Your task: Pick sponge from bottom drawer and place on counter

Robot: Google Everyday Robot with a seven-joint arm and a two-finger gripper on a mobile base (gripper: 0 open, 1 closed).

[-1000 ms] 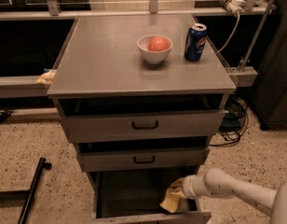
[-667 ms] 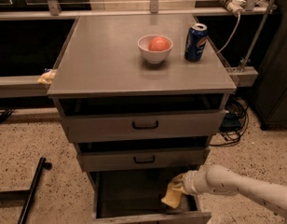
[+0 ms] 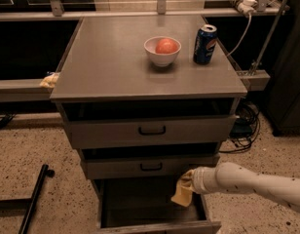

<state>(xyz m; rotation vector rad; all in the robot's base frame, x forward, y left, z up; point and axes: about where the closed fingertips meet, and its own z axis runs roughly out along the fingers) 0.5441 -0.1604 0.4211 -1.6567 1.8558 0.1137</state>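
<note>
Speckled beige stone floor (image 3: 33, 145) surrounds a grey metal cabinet whose top is a broad flat rectangular grey metal table (image 3: 111, 62). Dark shelving and a metal rail run behind it. A long grey ledge (image 3: 18, 87) extends from the cabinet toward the picture's left edge.

Below the table are two wide grey drawers with black bar handles, upper (image 3: 111, 130) and middle (image 3: 116, 168), both slightly open. The narrower grey metal bottom drawer (image 3: 140, 204) is pulled well out, showing its dark box interior.

A white robot arm (image 3: 257, 182) enters from the picture's right. Its tool (image 3: 191, 180) is over the bottom drawer's right side, just below the middle drawer's front, closed on the pale yellow flat sponge (image 3: 183, 194). The sponge hangs from the tool, clear of the drawer floor.

A black bar (image 3: 33, 199) lies on the floor. Dark cables (image 3: 245, 126) lie coiled beside the cabinet.

On the table stand a white bowl (image 3: 162, 56) holding a round orange-red fruit (image 3: 167, 46), and beside it a blue soda can (image 3: 205, 44).

A small yellowish ragged lump (image 3: 49, 80) rests on the ledge.
</note>
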